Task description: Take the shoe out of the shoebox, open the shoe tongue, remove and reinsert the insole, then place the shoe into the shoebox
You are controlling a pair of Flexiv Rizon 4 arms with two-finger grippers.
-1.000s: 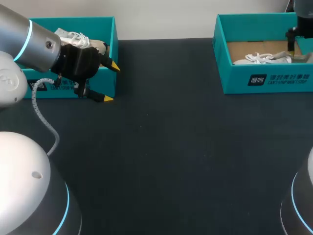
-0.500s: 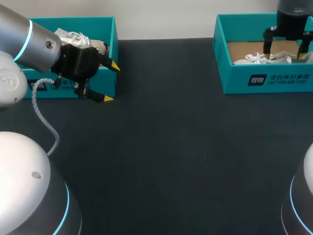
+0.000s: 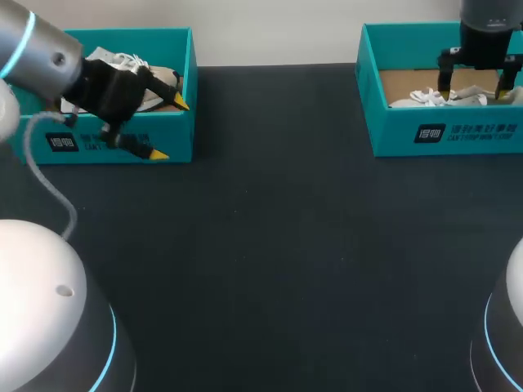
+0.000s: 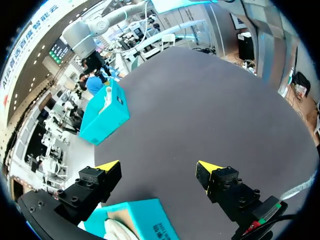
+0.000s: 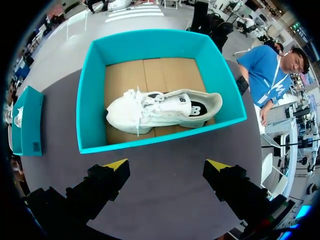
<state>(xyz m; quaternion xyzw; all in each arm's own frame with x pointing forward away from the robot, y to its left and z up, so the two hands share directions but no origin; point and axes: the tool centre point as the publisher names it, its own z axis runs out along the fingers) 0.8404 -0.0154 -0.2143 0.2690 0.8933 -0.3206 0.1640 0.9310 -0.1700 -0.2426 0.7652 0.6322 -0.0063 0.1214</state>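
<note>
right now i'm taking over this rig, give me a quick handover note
Left gripper: open, empty, at the front corner of the left shoebox, which holds the left shoe.
Right gripper: open, empty, above the right shoebox; the right shoe lies inside on the cardboard floor.
Done: nothing; neither shoe is out.
Left: lift a shoe out, open the tongue, pull and reinsert the insole, put the shoe back.
</note>
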